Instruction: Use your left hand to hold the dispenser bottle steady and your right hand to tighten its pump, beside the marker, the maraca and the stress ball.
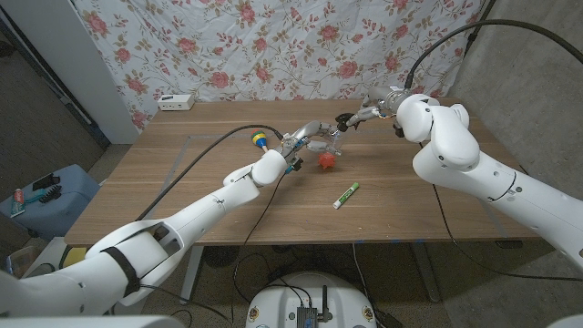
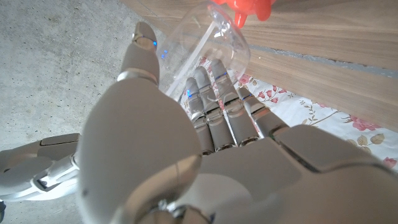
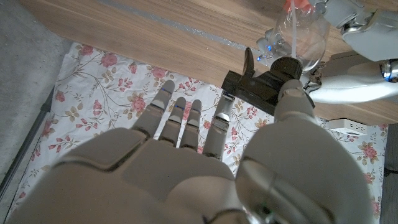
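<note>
A clear dispenser bottle (image 1: 325, 140) is lifted tilted above the table's middle, and my left hand (image 1: 299, 146) grips its body. In the left wrist view my fingers (image 2: 208, 93) wrap the clear bottle (image 2: 214, 40). My right hand (image 1: 372, 112) reaches in from the right to the black pump (image 1: 345, 119). In the right wrist view the black pump (image 3: 258, 86) sits just beyond my thumb (image 3: 291, 93), the fingers spread. A red stress ball (image 1: 326, 162) lies just below the bottle. The maraca (image 1: 260, 138) lies to the left, the green marker (image 1: 346, 194) nearer the front.
A white power strip (image 1: 176, 102) lies at the table's back left corner. A floral curtain (image 1: 273, 46) hangs behind the table. A blue bin (image 1: 46, 196) with small items stands on the floor to the left.
</note>
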